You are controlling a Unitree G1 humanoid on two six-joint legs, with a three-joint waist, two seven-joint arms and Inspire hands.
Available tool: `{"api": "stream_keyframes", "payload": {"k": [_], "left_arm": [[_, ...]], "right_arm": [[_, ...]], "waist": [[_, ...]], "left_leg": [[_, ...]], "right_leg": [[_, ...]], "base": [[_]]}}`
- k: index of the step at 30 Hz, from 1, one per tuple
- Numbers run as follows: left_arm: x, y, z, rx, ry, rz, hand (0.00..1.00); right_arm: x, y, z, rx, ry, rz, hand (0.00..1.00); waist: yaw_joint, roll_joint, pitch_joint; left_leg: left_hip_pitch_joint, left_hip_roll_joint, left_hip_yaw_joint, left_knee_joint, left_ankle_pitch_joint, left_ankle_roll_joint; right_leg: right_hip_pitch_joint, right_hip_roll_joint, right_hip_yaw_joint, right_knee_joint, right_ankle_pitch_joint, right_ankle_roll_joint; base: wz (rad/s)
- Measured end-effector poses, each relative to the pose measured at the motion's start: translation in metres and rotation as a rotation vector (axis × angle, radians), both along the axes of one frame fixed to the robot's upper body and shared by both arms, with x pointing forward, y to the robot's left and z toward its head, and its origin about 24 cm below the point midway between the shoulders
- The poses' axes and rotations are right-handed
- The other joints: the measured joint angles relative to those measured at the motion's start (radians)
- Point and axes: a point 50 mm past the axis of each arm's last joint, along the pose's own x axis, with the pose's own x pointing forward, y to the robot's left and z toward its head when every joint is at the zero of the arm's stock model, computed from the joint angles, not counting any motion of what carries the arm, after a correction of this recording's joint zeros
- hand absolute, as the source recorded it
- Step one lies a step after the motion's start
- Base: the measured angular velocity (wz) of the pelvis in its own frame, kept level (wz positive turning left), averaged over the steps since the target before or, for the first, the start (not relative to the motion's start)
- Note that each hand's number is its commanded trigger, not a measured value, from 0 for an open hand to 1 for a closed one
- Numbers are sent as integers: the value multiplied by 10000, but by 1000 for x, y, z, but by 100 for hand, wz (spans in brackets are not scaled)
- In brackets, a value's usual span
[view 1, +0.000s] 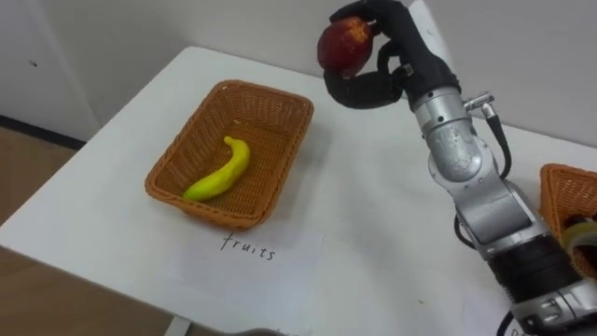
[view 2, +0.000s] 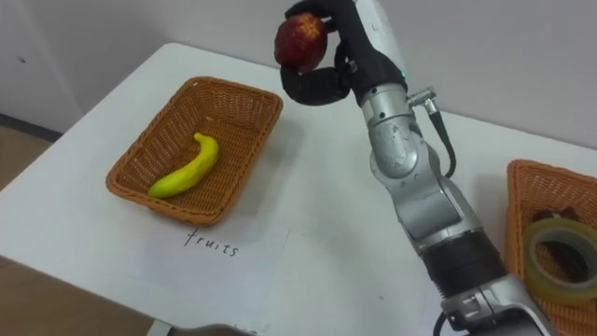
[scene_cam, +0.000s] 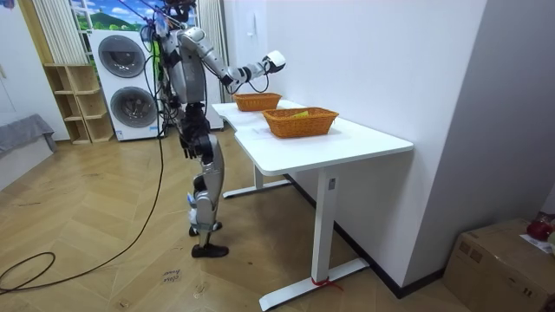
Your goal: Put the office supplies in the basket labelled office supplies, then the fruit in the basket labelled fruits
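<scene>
Currently: right hand [view 1: 396, 73] is clasping a red apple [view 1: 342, 45], fingers curled round it, and is holding it raised over the white table [view 1: 373, 196], beyond the far right corner of the wicker basket [view 1: 266, 91]. A banana [view 1: 222, 171] is lying inside that basket. A tape roll [view 2: 560, 258] is sitting in the second basket [view 2: 516, 219] at the right. Left hand [scene_cam: 186, 146] is hanging at the robot's side; its grip cannot be told.

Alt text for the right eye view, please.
The right hand holds a red apple raised over the white table, to the right of a wicker basket containing a banana. A second basket at the right edge holds a roll of tape.
</scene>
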Motion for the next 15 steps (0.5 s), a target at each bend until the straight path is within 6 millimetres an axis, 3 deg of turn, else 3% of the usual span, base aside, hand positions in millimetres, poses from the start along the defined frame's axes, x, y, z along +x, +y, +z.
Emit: {"api": "stream_keyframes", "payload": {"k": [8,15], "left_arm": [[1,1,0,77,93,-49,0],[2,2,0,119,110,68,0]], "right_arm": [[-2,10,-2,-432,94,127,100],[-6,29,-9,-593,291,600,100]], "waist": [[346,-243,42],[735,-228,68]], "left_leg": [[-70,-14,-202,-25,7,12],[-96,-34,-403,-46,6,14]], "right_leg": [[-24,-15,-199,-11,-17,28],[-12,-76,-432,-11,-45,73]], "base": [[8],[10]]}}
